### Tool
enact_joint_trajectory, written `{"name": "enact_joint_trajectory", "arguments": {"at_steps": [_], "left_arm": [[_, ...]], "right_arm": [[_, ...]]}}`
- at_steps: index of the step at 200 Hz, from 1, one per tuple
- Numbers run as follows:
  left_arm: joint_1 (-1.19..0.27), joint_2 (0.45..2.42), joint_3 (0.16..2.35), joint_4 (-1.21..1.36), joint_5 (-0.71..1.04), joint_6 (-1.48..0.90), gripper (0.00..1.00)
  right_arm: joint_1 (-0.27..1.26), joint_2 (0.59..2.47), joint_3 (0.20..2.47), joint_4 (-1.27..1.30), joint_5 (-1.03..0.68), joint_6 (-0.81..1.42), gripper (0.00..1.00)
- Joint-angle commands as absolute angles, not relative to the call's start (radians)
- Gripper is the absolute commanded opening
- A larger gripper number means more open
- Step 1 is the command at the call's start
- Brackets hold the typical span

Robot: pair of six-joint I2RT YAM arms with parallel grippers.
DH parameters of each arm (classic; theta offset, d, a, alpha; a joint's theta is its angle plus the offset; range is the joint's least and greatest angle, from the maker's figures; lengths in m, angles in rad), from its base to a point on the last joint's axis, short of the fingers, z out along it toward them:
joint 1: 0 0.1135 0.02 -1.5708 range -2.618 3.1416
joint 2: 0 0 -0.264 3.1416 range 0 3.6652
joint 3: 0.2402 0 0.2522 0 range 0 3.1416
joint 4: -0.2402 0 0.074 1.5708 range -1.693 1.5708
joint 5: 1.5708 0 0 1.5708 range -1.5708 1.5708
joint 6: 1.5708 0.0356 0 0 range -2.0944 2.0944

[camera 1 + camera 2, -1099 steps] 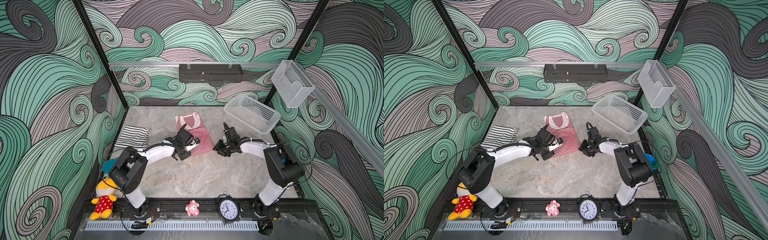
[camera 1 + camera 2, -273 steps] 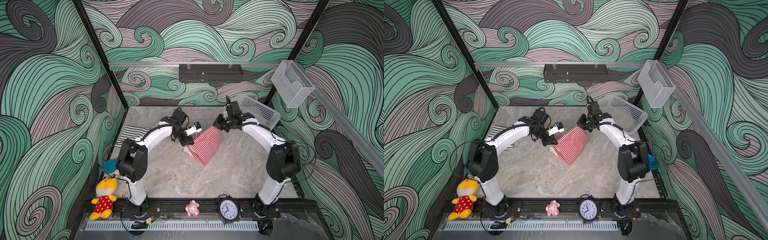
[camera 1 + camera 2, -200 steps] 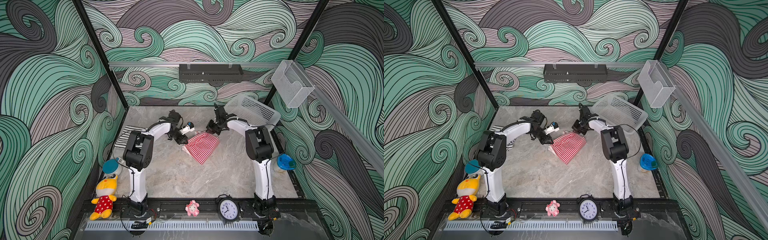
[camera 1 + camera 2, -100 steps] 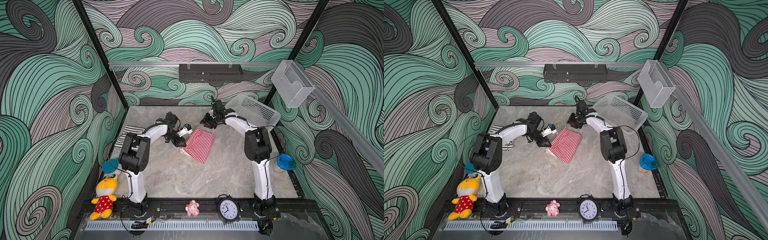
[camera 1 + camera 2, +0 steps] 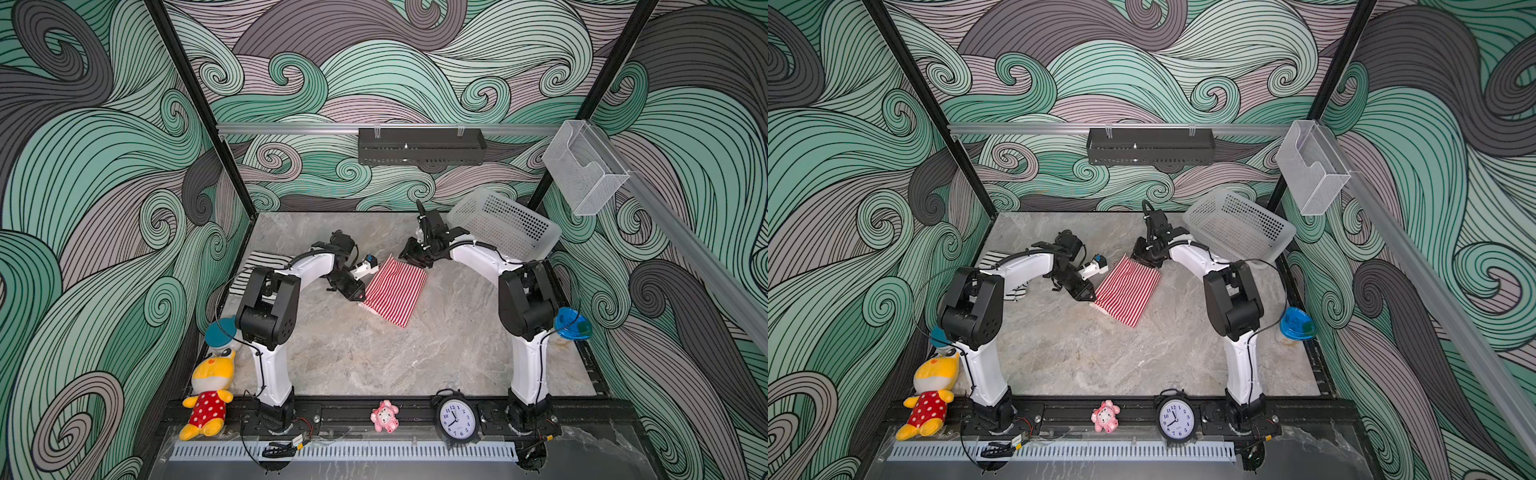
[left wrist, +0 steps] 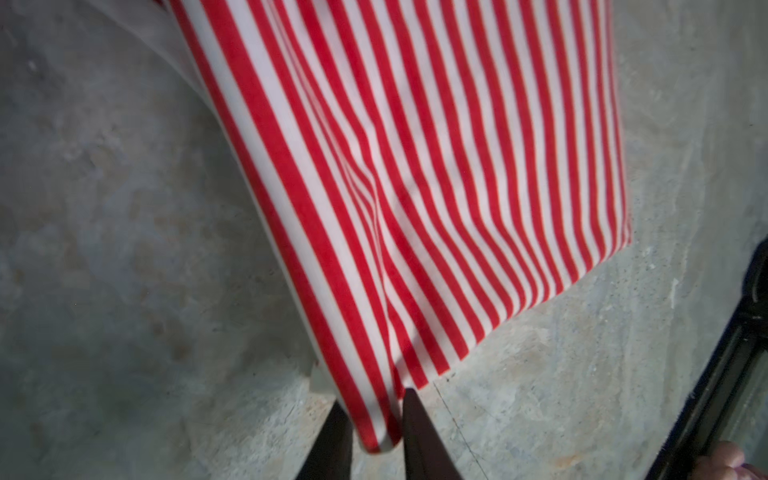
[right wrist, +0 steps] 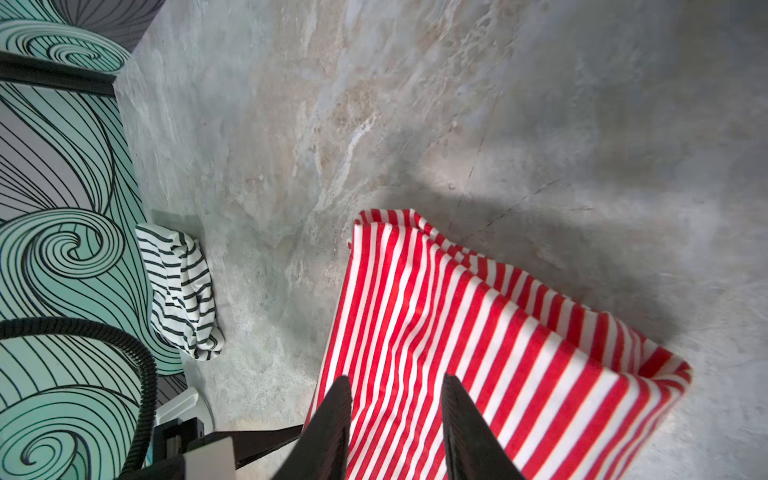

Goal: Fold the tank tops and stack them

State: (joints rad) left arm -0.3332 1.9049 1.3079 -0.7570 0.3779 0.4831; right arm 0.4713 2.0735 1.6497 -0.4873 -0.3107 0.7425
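Observation:
The red-and-white tank top (image 5: 395, 293) (image 5: 1127, 291) lies folded into a slanted rectangle on the marble table. My left gripper (image 5: 360, 297) (image 5: 1090, 297) is at its left corner. In the left wrist view that corner (image 6: 376, 428) sits between the slightly parted jaws of the left gripper (image 6: 374, 403). My right gripper (image 5: 412, 261) (image 5: 1143, 259) is open over the top's far edge, and the right wrist view shows the right gripper (image 7: 397, 380) standing over striped cloth (image 7: 457, 332). The black-and-white tank top (image 5: 259, 266) (image 5: 994, 259) (image 7: 183, 291) lies crumpled by the left wall, partly behind my left arm.
A white perforated basket (image 5: 505, 232) leans at the back right, close behind my right arm. A blue-lidded cup (image 5: 571, 324) stands at the right edge and a teal-lidded one (image 5: 220, 332) at the left. A yellow plush (image 5: 208, 395), a pink toy (image 5: 384, 415) and a clock (image 5: 457, 419) line the front rail.
The red-and-white top, held hanging between both grippers earlier, now lies folded on the table. Within the last second both pairs of jaws have parted at its edges.

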Motion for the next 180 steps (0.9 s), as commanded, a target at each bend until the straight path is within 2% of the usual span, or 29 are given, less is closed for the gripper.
{"name": "enact_joint_trajectory", "arguments": {"at_steps": [1, 21, 42, 83, 109, 148, 180], "left_arm": [[-0.328, 1.858, 1.281, -0.753, 0.219, 0.453, 0.33], [-0.332, 1.868, 1.281, -0.770, 0.087, 0.444, 0.36], [-0.331, 1.813, 1.249, -0.749, 0.062, 0.434, 0.36], [-0.336, 1.644, 1.220, -0.696, 0.237, 0.381, 0.37], [-0.351, 1.606, 1.210, -0.627, 0.379, 0.380, 0.38], [-0.401, 1.740, 1.273, -0.548, 0.413, 0.348, 0.38], [-0.414, 1.900, 1.404, -0.666, 0.341, 0.300, 0.36]], "right_arm": [[0.479, 2.104, 1.650, -0.478, -0.279, 0.739, 0.33], [0.487, 2.165, 1.713, -0.492, -0.286, 0.744, 0.30], [0.497, 2.229, 1.777, -0.493, -0.298, 0.752, 0.29], [0.515, 2.321, 1.883, -0.483, -0.307, 0.776, 0.28], [0.538, 2.404, 1.983, -0.515, -0.332, 0.782, 0.27], [0.569, 2.413, 1.974, -0.502, -0.341, 0.795, 0.30], [0.539, 2.281, 1.768, -0.379, -0.353, 0.828, 0.34]]}}
